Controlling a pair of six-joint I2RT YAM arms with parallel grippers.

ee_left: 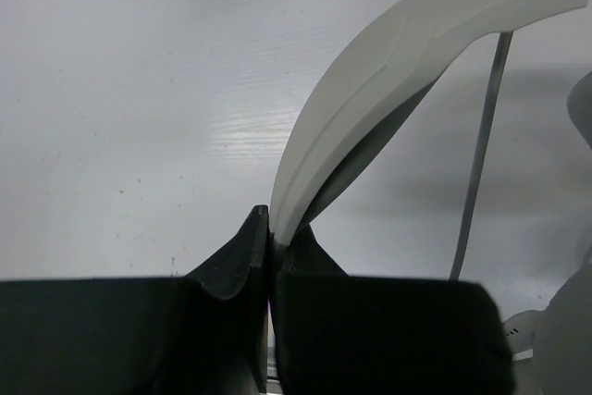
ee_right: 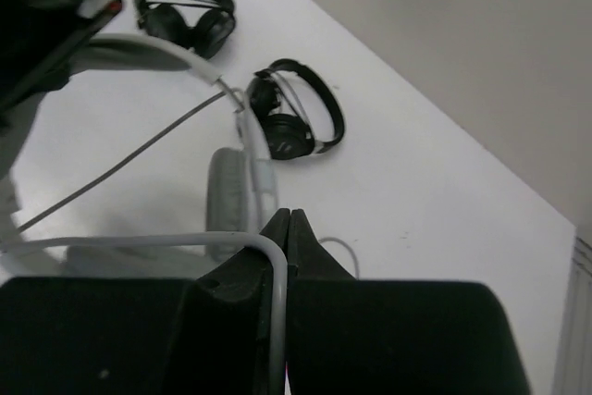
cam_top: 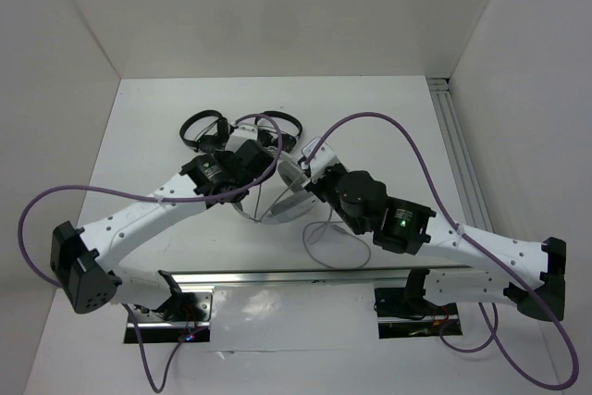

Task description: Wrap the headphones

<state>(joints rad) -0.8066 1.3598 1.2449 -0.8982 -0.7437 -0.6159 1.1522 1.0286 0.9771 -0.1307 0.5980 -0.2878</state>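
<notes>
The white and light-grey headphones stand between my two grippers in the middle of the table. My left gripper is shut on the wide white headband, which arcs up and to the right from the jaws in the left wrist view. My right gripper is shut, and the thin grey cable bends over its left finger and runs off to the left. One grey earcup stands just beyond the right gripper's tips. A slack loop of cable lies on the table near the right arm.
Two smaller black headphones lie behind the grippers, one to the left and one to the right; both also show in the right wrist view. White walls enclose the table. A metal rail runs along the near edge.
</notes>
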